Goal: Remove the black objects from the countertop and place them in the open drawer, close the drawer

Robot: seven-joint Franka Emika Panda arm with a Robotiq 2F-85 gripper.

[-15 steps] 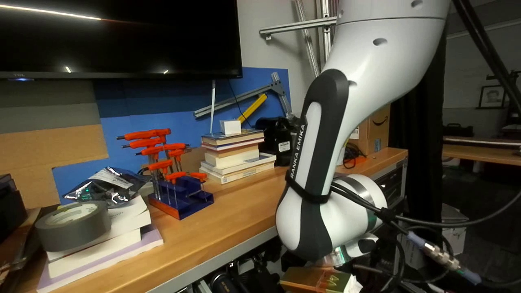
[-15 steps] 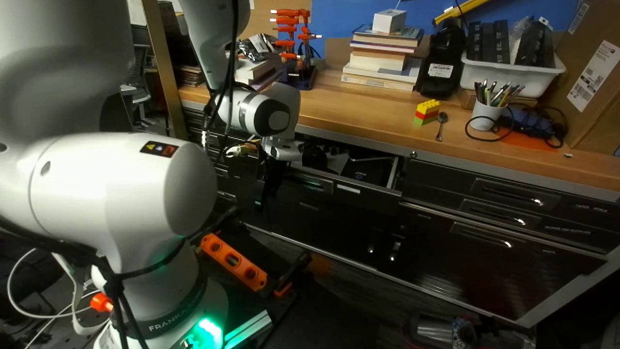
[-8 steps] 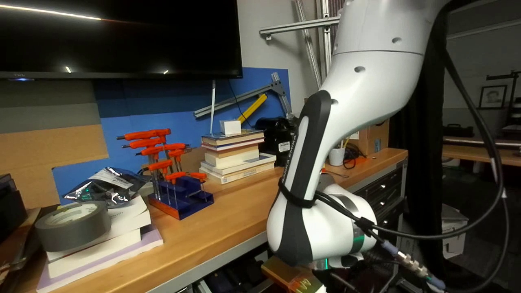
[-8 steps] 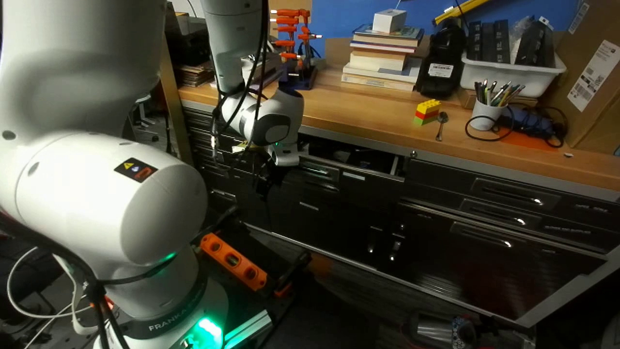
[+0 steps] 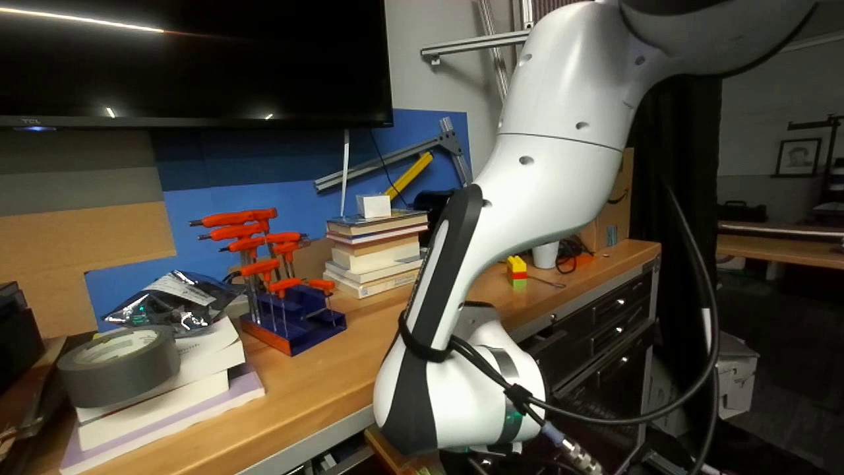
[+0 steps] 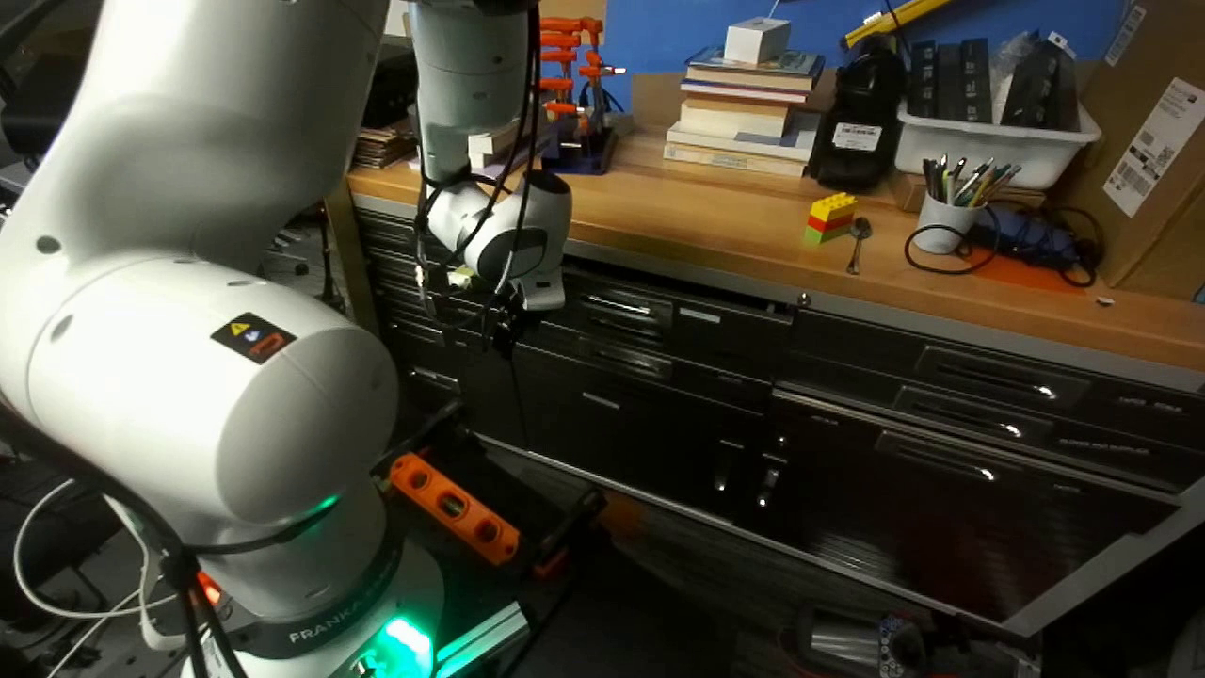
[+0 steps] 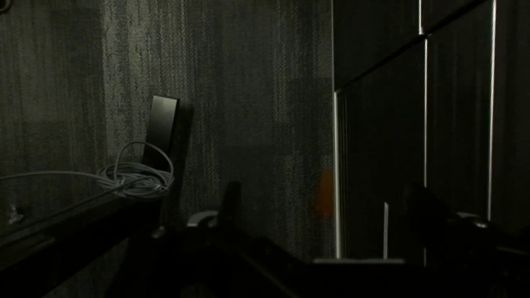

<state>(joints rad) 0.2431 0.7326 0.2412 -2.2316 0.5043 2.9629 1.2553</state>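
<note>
Gripper (image 7: 325,192) is pointing down near the cabinet (image 6: 715,424), jaws standing wide apart; drawer (image 6: 725,331) is sitting slightly ajar under the countertop (image 6: 697,212), its inside too dark to read; toy bricks (image 6: 830,217) are standing beside a spoon (image 6: 855,249) on top.

Countertop (image 6: 734,212) smooth wood; drawer (image 6: 692,340) glossy metal; carpet (image 7: 248,103) rough.

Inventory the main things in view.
countertop: one, light brown, above drawer
drawer: one, dark, under countertop, slightly open
tall book stack: one, mixed, on countertop
tool stand: one, blue, on countertop
spoon: one, silver, on countertop
brick block: one, yellow-red-green, beside spoon
pen cup: one, white, on countertop
television: one, black, above countertop
tape roll: one, grey, on pale stack
gripper: one, black, open, near drawer
arm: one, mostly white, in front of countertop
</note>
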